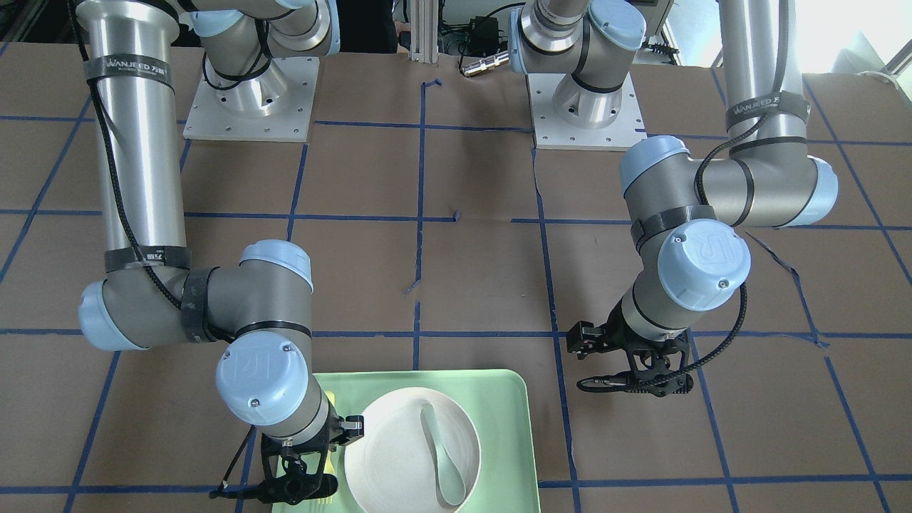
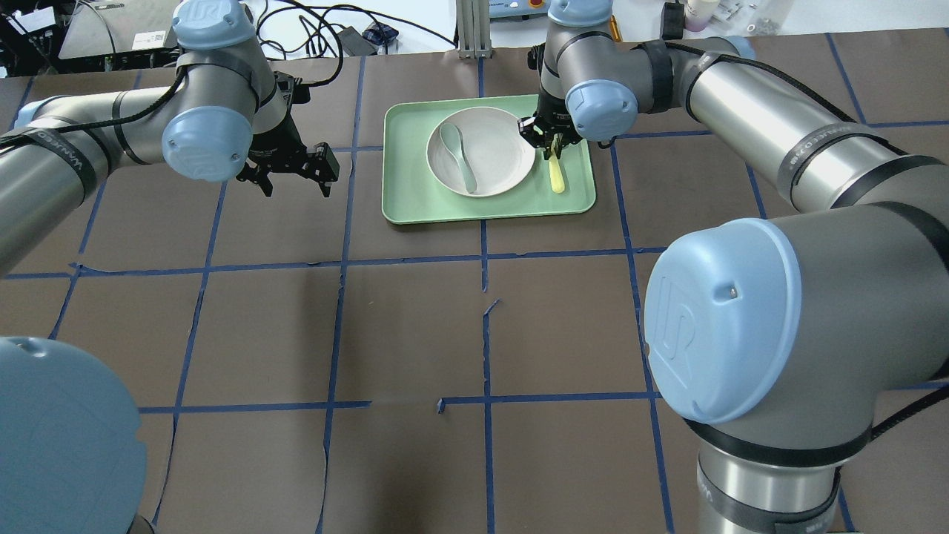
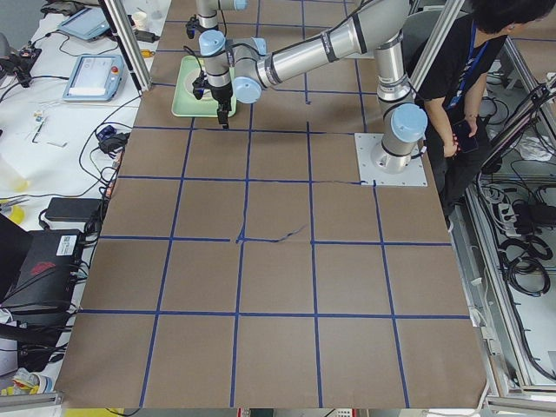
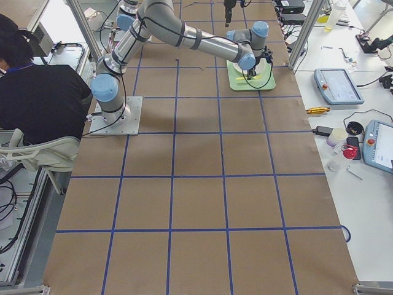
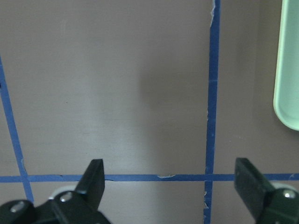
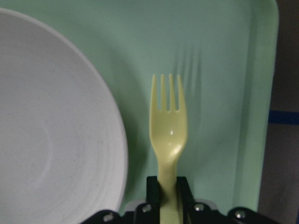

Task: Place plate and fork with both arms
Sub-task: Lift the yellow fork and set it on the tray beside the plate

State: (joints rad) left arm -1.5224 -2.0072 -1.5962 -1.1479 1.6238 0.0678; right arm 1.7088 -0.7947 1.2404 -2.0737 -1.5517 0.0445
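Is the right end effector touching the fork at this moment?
Touching. The right wrist view shows the right end effector clamped on the handle of the fork, with no gap on either side.

Tray (image 2: 415,200) at far centre of table (image 2: 415,334). Plate (image 2: 498,147) on tray, spoon (image 2: 458,154) lying in plate. Fork (image 2: 557,176) just right of plate over the tray floor, tines away from robot, handle end between the right gripper (image 2: 552,144) fingers. Left gripper (image 2: 293,174) over table, left of tray.
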